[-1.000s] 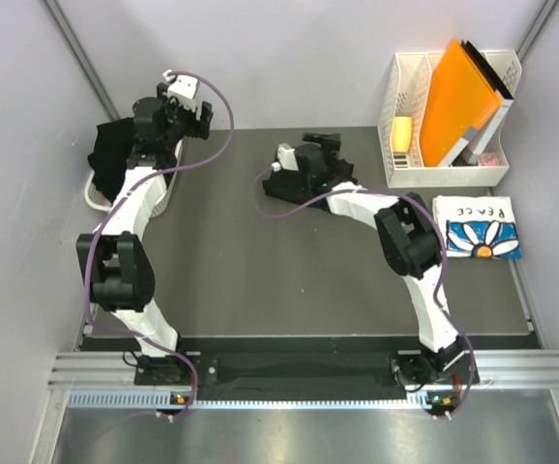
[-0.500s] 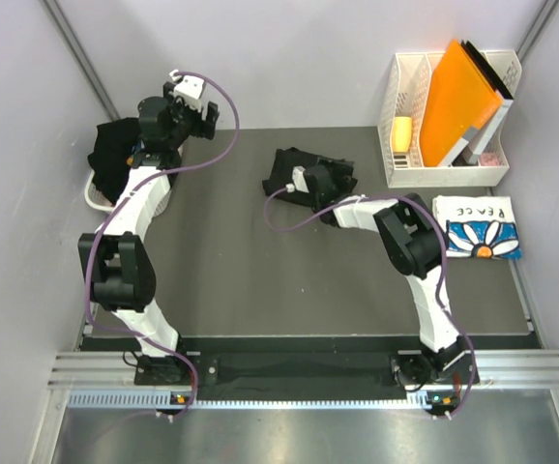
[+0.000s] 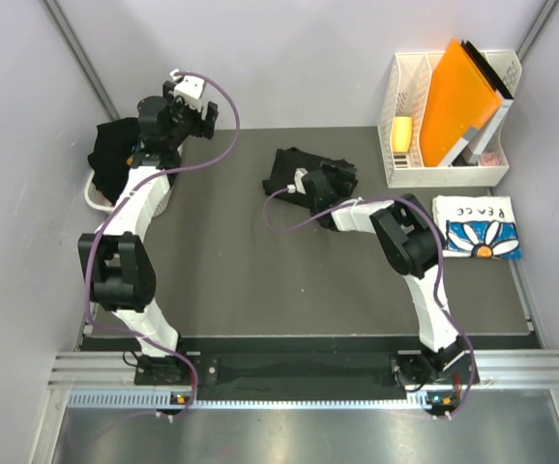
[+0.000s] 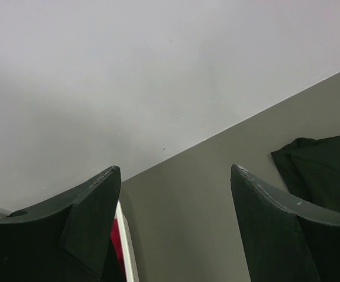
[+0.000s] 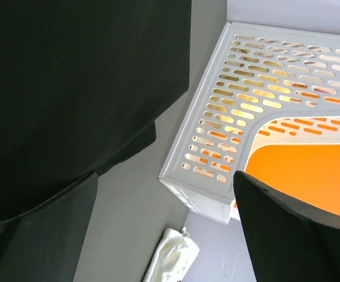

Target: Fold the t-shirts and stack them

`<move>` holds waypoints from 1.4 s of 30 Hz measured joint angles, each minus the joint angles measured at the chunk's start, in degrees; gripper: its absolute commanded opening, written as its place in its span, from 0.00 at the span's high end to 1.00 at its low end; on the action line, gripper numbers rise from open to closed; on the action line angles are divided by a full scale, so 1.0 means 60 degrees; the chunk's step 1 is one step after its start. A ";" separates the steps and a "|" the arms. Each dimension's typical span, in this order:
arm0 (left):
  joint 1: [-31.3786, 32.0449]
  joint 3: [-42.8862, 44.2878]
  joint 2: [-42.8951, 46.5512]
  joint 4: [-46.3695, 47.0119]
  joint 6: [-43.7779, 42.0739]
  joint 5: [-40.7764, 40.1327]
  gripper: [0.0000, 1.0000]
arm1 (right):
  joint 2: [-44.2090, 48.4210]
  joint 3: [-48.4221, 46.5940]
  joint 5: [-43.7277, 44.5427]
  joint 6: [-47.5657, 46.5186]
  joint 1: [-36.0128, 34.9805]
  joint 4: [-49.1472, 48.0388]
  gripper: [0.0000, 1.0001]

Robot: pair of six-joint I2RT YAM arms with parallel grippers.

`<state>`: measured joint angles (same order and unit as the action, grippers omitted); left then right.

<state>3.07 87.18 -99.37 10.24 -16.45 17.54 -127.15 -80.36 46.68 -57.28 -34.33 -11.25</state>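
Right wrist view: a black t-shirt (image 5: 70,82) runs off the upper left edge, its outline unreadable, beside the spread-apart right claw (image 5: 165,176), and the left claw (image 4: 175,169) likewise stands apart.

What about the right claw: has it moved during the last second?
Yes. The right claw came away from the back wall, and is now level with the near edge of the white file rack.
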 measured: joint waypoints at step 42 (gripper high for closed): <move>-0.0004 -0.0007 0.0357 -0.1596 -0.1559 -0.0310 0.20 | 0.1687 -0.0168 -0.4401 0.2495 -0.1734 0.4554 0.00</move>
<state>3.05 87.13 -97.23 0.67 -25.80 15.68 -117.03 -81.36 20.27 -42.30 -44.73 16.08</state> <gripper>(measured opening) 0.802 0.996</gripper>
